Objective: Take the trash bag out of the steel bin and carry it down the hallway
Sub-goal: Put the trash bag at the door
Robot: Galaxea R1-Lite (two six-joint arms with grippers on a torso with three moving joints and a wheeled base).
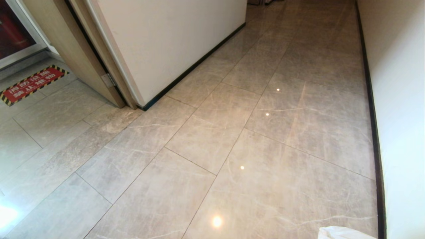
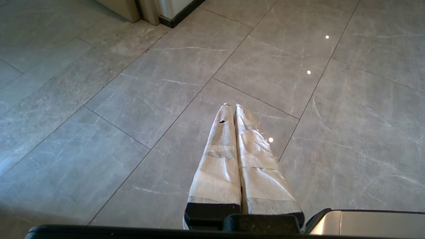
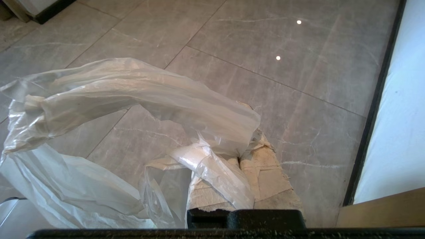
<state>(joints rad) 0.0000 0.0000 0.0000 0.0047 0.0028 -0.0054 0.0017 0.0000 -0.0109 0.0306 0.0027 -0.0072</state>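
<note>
Right tool (image 3: 247,149): tape-wrapped fingers pressed together on a pinch of the trash bag (image 3: 132,99), low at the near right of the hallway (image 1: 265,99).
Left tool (image 2: 232,108): fingers closed tight, nothing between them, hanging over bare floor tiles.
Trash bag: thin, white, see-through and crinkled; it billows out from the right tool's grip toward the left. A small white corner of it shows at the near right edge of the head view (image 1: 345,232).
Hallway: glossy grey-beige marble-look tiles, white walls with black baseboards, running away to the far right.
Door (image 1: 71,49): pale wood, standing at the far left beside the white wall corner.
Floor sign (image 1: 31,84): red strip with a yellow-and-black striped border at the far left; its white writing is too small to read.
Steel panel (image 2: 365,222): a brushed metal surface just beside the left tool; no print on it.
</note>
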